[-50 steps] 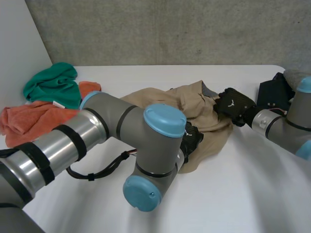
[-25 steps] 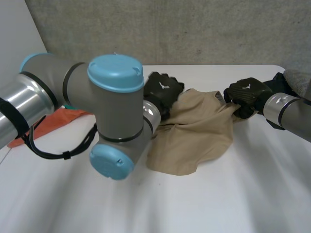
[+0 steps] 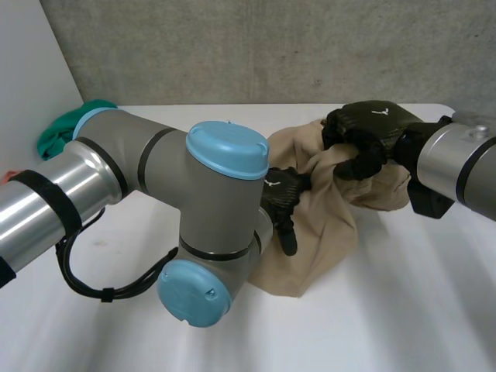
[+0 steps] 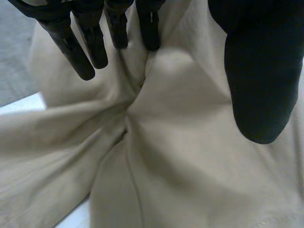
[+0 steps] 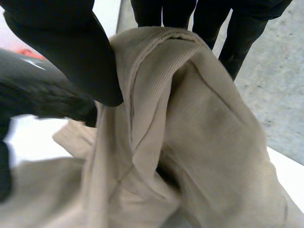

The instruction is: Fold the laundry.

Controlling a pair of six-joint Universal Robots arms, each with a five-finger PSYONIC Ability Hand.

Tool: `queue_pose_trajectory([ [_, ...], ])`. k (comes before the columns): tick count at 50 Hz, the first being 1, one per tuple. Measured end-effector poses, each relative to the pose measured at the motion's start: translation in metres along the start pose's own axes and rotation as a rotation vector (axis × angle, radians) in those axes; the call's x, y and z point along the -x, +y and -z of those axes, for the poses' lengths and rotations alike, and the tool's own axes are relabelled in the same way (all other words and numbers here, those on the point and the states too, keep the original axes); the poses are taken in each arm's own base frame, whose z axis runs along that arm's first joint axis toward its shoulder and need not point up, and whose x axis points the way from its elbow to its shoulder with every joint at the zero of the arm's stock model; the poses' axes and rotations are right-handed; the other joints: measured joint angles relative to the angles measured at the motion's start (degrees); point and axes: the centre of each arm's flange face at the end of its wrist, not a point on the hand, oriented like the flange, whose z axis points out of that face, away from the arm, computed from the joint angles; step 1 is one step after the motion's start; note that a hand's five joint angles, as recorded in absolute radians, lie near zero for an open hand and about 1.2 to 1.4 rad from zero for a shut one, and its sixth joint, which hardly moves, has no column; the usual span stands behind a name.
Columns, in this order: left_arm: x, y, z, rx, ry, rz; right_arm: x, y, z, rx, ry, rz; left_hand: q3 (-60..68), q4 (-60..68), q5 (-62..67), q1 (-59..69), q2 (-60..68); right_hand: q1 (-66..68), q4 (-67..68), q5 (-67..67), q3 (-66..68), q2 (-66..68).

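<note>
Item 1, tan garment (image 3: 325,225): crumpled on the white table (image 3: 387,310), mid-table between the two hands. Its upper part is lifted off the table and its lower part hangs down to a rounded edge that rests there. The kind of garment cannot be told. A stitched hem runs over the raised bunch in the right wrist view.

Item 2, right hand (image 3: 364,132): clamped on the garment's raised upper edge. In the right wrist view the hem is pinched between the thumb (image 5: 71,52) and the fingers (image 5: 213,23). Beside the thumb is a dark blurred shape (image 5: 28,95) that cannot be made out.

Item 3, left hand (image 3: 280,203): at the garment's left side, mostly in view beside the left arm (image 3: 139,186). In the left wrist view its fingers (image 4: 85,47) are straight and spread and its thumb (image 4: 259,85) is extended. The cloth lies under the palm and nothing is grasped.

Item 4, green cloth (image 3: 62,132): at the table's far left corner. It is largely covered by the left arm, well apart from the garment.
</note>
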Motion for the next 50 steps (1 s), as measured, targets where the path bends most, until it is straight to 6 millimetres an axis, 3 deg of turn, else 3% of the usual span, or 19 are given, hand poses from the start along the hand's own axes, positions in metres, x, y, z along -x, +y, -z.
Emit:
queue_pose_trajectory([
  [7,0.008,0.007,-0.005,0.011,-0.062,0.051,0.017,-0.003,0.015,-0.016,-0.025,-0.045,0.0,0.0,0.0,-0.54,-0.1,0.0,-0.01,0.0,-0.01,0.0],
  [19,0.007,0.025,-0.015,0.056,-0.019,0.115,0.025,0.007,0.018,-0.003,-0.031,-0.116,3.2,3.26,3.99,4.79,5.99,0.0,0.0,0.0,0.0,0.0],
  [21,0.004,0.028,-0.015,0.066,0.002,0.133,0.025,0.007,0.018,-0.006,-0.033,-0.12,6.99,7.07,7.77,9.02,9.78,0.0,-0.01,0.0,0.0,0.0],
  [22,0.001,0.03,-0.015,0.075,0.022,0.152,0.026,0.007,0.017,-0.008,-0.033,-0.123,21.61,20.9,21.46,23.47,23.03,0.0,0.0,0.0,0.0,0.0],
  [24,-0.001,0.031,-0.015,0.08,0.038,0.168,0.026,0.007,0.017,-0.012,-0.033,-0.125,26.78,26.87,27.36,29.18,27.92,0.0,0.0,0.0,0.0,0.0],
  [26,-0.002,0.03,-0.015,0.082,0.051,0.192,0.025,0.007,0.016,-0.018,-0.028,-0.128,46.45,46.93,47.27,49.14,47.54,0.0,0.0,0.0,0.0,0.0],
  [27,-0.002,0.03,-0.014,0.081,0.05,0.198,0.024,0.007,0.016,-0.019,-0.026,-0.128,46.45,46.93,47.27,49.14,47.54,0.0,0.0,0.0,0.0,0.0],
  [30,0.01,0.018,-0.014,0.048,0.005,0.224,0.018,0.006,0.015,-0.027,-0.001,-0.13,51.39,51.99,50.96,51.35,52.26,0.0,0.0,0.67,0.22,0.0],
  [34,0.041,-0.013,-0.008,-0.034,-0.099,0.238,0.005,0.007,0.012,-0.034,0.042,-0.128,51.56,52.1,50.96,51.35,53.9,0.0,0.0,1.03,0.23,0.0],
  [35,0.055,-0.029,-0.003,-0.075,-0.137,0.227,-0.002,0.01,0.009,-0.034,0.065,-0.123,51.56,52.11,51.01,51.35,54.36,0.0,0.0,1.06,0.23,0.0],
  [38,0.069,-0.046,0.004,-0.116,-0.168,0.203,-0.008,0.014,0.006,-0.028,0.083,-0.115,51.56,52.11,50.96,51.35,54.36,0.0,0.0,1.06,0.23,0.0],
  [39,0.082,-0.063,0.012,-0.156,-0.191,0.159,-0.014,0.02,0.001,-0.014,0.099,-0.103,51.56,52.11,50.96,51.35,54.36,0.0,0.0,1.06,0.23,0.0],
  [42,0.096,-0.083,0.019,-0.195,-0.201,0.049,-0.018,0.04,-0.009,0.042,0.105,-0.075,51.56,52.12,50.96,51.35,54.36,0.0,0.0,1.07,0.23,0.0],
  [44,0.1,-0.086,0.02,-0.198,-0.201,0.004,-0.017,0.05,-0.013,0.072,0.1,-0.065,51.56,52.12,50.96,51.35,54.36,0.0,0.0,1.07,0.23,0.0],
  [46,0.106,-0.085,0.015,-0.185,-0.201,-0.086,-0.011,0.072,-0.022,0.137,0.08,-0.044,51.56,52.12,50.96,51.35,54.37,0.0,0.0,1.07,0.23,0.0],
  [50,0.113,-0.064,-0.008,-0.119,-0.213,-0.201,0.002,0.102,-0.037,0.209,0.058,-0.014,51.57,52.12,50.96,51.35,54.37,0.0,-0.03,1.06,0.22,0.0],
])
